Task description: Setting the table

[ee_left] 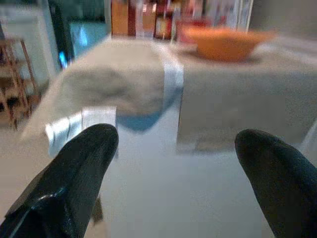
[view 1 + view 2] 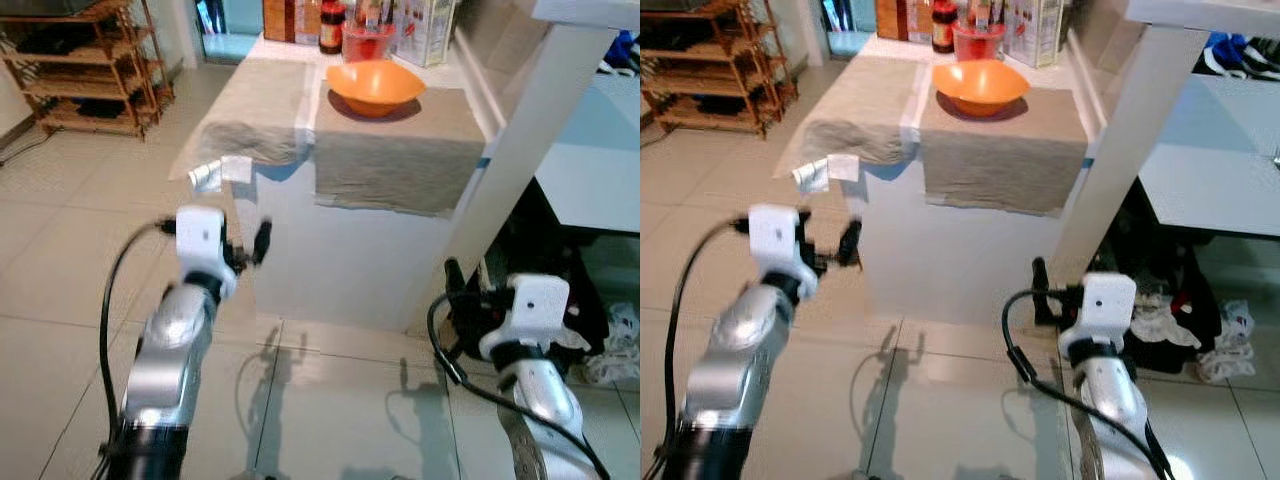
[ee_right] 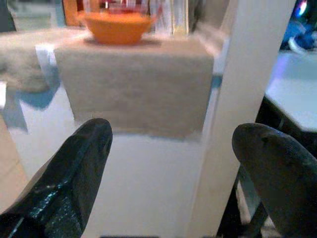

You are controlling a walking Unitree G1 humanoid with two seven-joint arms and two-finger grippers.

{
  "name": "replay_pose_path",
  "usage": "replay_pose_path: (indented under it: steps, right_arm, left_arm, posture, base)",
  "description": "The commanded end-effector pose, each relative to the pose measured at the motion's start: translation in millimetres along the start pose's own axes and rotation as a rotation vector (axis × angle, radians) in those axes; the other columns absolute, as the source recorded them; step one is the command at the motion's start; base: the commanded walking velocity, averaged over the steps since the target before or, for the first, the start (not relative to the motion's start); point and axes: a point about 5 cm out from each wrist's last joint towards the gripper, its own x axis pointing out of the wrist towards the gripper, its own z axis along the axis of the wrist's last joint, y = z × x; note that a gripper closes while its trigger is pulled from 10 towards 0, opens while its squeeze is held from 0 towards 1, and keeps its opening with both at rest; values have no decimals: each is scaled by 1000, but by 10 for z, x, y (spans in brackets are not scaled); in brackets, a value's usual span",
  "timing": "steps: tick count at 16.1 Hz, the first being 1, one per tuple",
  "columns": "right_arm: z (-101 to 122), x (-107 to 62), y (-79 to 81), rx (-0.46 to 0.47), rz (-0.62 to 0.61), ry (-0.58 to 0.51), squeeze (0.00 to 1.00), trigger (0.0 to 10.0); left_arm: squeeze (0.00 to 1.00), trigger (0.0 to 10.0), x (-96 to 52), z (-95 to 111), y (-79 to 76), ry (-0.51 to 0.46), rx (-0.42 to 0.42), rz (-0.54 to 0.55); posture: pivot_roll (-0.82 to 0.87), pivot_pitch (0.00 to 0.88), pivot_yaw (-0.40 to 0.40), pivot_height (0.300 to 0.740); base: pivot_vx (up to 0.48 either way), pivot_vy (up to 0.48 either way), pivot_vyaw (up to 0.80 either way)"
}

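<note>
Left eye view looks down at a white surface (image 2: 330,250) with two beige placemats: the left placemat (image 2: 255,110) lies rumpled and droops over the near edge, and the right placemat (image 2: 400,140) lies flatter with its front hem hanging down the side. An orange bowl (image 2: 375,85) sits on the far part of the right placemat, close to a cluster of bottles and jars (image 2: 350,25) at the back. The bowl looks rigid, light and smooth, probably plastic, so its rim seems the best place to pinch; the placemats are soft cloth that will sag and slide if tugged by a corner. Left gripper (image 2: 250,250) hovers below the near edge with fingers apart and nothing in them, and the right gripper (image 3: 171,163) is likewise spread and bare, lower down beside a white post (image 2: 520,150). That post crowds the right side, while the tiled floor (image 2: 70,240) leaves open room on the left.
</note>
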Motion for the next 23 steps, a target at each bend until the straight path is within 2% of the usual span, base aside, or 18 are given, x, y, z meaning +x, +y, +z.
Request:
replay_pose_path:
  steps: [1,4,9,18,23]
  right_arm:
    - [92,57,-38,-22,-19,-39,0,10000]
    - [175,180,-38,-32,-27,-78,0,10000]
    - [162,234,1,-36,-19,-83,0,10000]
    - [120,246,45,-40,7,-74,0,10000]
    - [171,227,44,-55,4,-105,0,10000]
  left_arm:
    - [0,10000,66,145,-61,-51,-6,-18]
    - [0,10000,136,231,-161,-84,-4,-53]
    - [0,10000,184,252,-201,-94,6,-63]
    - [0,10000,209,280,-208,-106,0,-45]
    - [0,10000,273,377,-308,-145,32,-108]
  posture:
    - [-95,0,-2,727]
    - [-91,0,1,727]
    - [-90,0,10,727]
    - [-84,0,6,727]
    - [-91,0,6,727]
  base:
    - [461,0,0]
    - [465,0,0]
    - [469,0,0]
    - [463,0,0]
    - [461,0,0]
